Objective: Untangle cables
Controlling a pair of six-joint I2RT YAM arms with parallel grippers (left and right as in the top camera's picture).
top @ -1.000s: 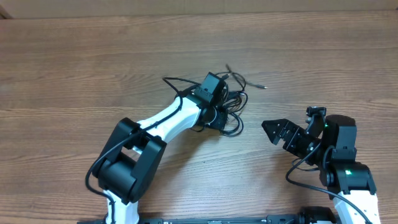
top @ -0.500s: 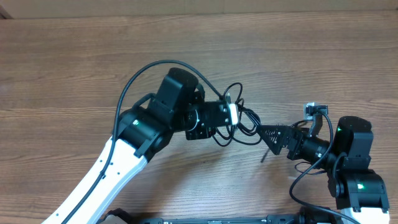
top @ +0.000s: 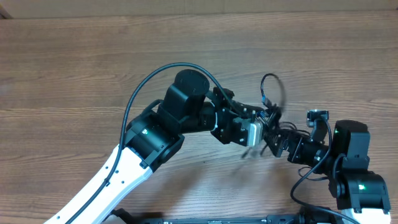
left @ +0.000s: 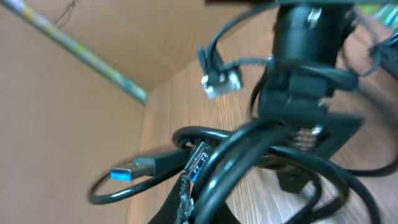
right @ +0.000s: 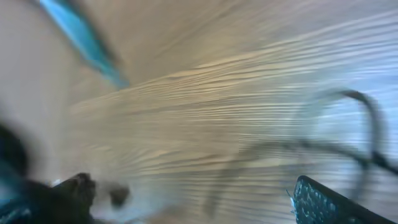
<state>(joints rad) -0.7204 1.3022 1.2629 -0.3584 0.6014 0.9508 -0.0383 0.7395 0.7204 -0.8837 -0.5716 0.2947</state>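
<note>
Above the brown wooden table (top: 74, 62), the left gripper (top: 266, 124) pinches the thin black tangled cables (top: 271, 93), presenting them. The right gripper (top: 278, 143), spread wide, must probably catch one loose strand next.

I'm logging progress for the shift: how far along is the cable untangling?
Done: nothing looks separated yet. In hand: the left gripper is shut on the bundle of thin black cables, apparently raised off the wooden table. The open right gripper sits close beside it, gripping nothing. Left: pulling the looped cords and the silver blue-tipped plug apart, then laying them out singly.
</note>
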